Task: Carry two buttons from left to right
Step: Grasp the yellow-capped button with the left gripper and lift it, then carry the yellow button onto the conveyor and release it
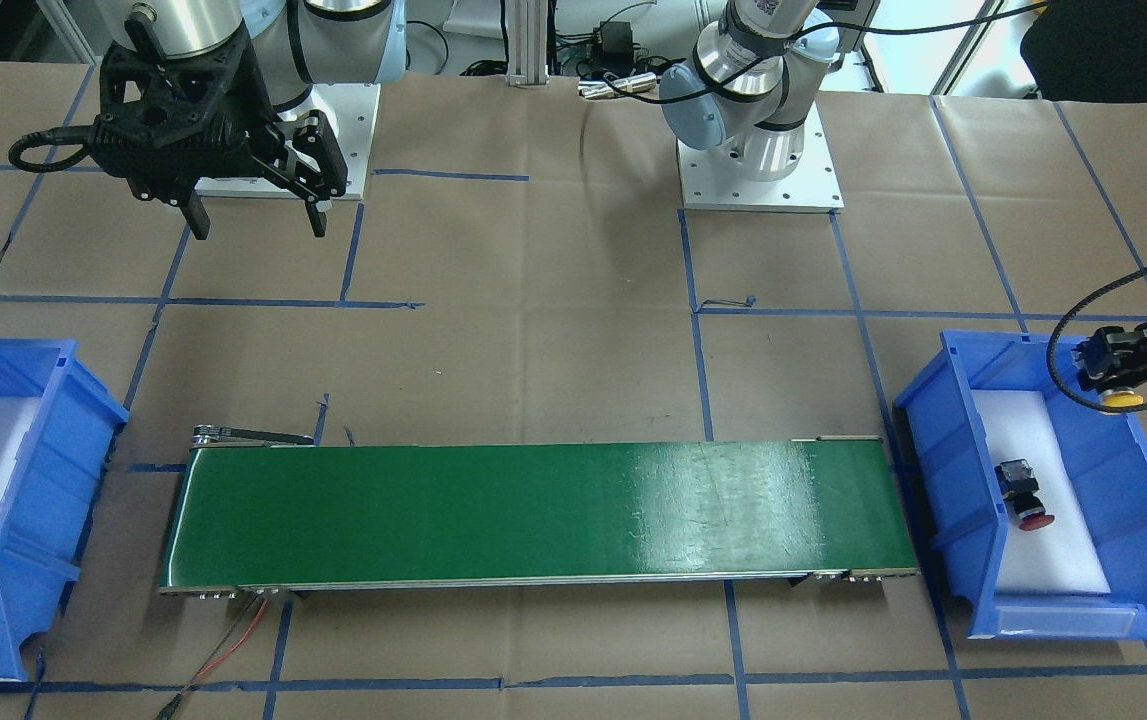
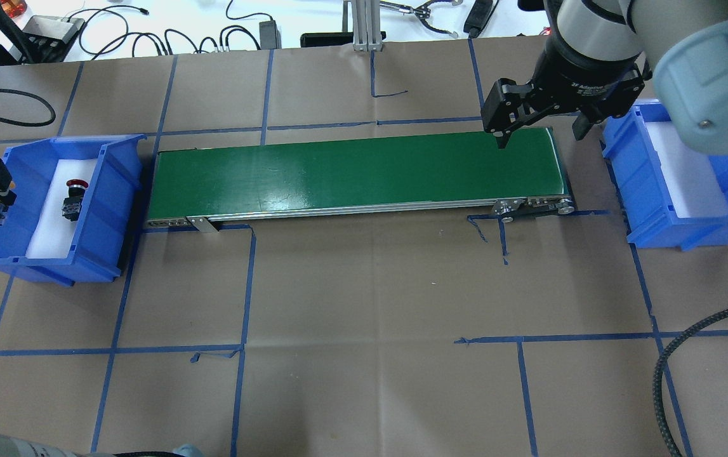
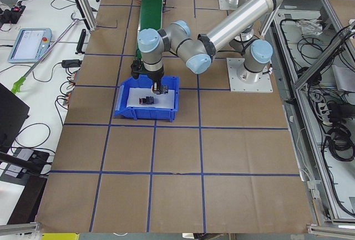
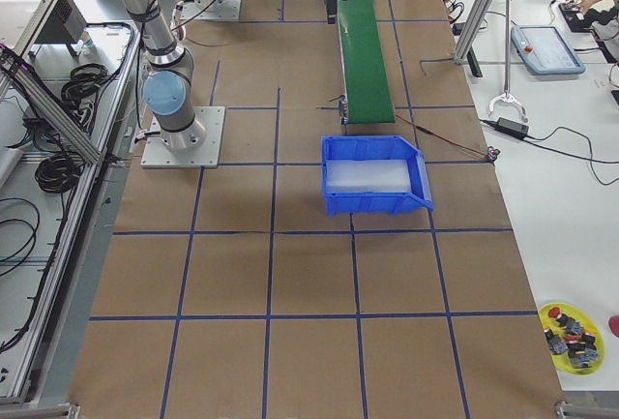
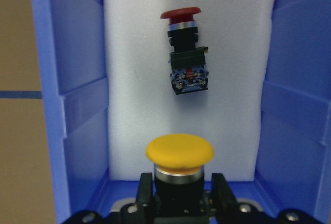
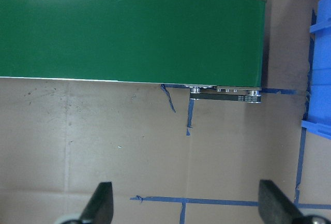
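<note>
Left wrist-mounted view: the yellow button (image 5: 179, 154) is pinched by its black neck between the fingers of the left gripper (image 5: 181, 187). It is held up over one end of the blue bin (image 5: 77, 84). The red button (image 5: 185, 53) is laid on its side on the white foam (image 5: 134, 79) inside that bin, apart from the yellow one. The right gripper (image 1: 258, 228) is held above the table with its fingers spread wide, near the end of the green belt (image 1: 533, 510) by the other blue bin (image 1: 83, 400).
</note>
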`<move>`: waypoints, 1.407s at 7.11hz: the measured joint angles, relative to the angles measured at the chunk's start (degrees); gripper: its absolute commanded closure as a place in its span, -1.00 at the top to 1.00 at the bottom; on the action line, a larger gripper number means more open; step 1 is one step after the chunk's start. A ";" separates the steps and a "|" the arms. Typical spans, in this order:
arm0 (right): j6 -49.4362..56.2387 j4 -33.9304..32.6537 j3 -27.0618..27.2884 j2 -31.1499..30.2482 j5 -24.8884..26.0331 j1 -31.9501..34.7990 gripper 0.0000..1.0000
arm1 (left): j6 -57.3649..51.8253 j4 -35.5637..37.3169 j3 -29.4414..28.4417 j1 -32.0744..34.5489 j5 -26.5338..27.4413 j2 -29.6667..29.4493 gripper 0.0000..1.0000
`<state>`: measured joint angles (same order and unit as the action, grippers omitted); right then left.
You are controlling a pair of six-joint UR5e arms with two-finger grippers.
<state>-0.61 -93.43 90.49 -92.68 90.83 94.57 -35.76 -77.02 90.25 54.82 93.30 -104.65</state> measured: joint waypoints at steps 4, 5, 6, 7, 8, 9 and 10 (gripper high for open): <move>0.00 0.00 0.22 -0.15 0.04 0.00 1.00 | 16.13 -1.72 -3.69 13.38 -1.46 -0.93 -0.80; 0.02 0.00 0.33 -0.10 0.05 0.00 1.00 | 21.36 -1.43 -3.71 17.60 -1.74 -1.07 -0.80; 0.06 -0.02 0.36 0.00 0.05 0.00 1.00 | 25.70 -1.22 -3.70 21.15 -1.80 -1.46 -0.80; 0.10 -0.06 0.38 0.10 0.05 0.00 1.00 | 28.92 -0.41 -3.62 24.02 -1.76 -2.56 -0.80; 0.14 -0.10 0.38 0.16 0.05 0.00 1.00 | 30.36 1.86 -3.09 26.06 -1.65 -4.31 -0.82; 0.21 -0.19 0.38 0.23 0.05 0.00 1.00 | 30.95 4.58 -2.04 27.81 -1.44 -5.94 -0.82; 0.31 -0.28 0.38 0.24 0.05 0.00 1.00 | 31.33 6.83 -0.81 29.30 -1.31 -6.97 -0.82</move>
<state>-0.31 -93.71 90.88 -92.43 90.88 94.57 -4.43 -70.19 89.44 84.12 91.99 -111.62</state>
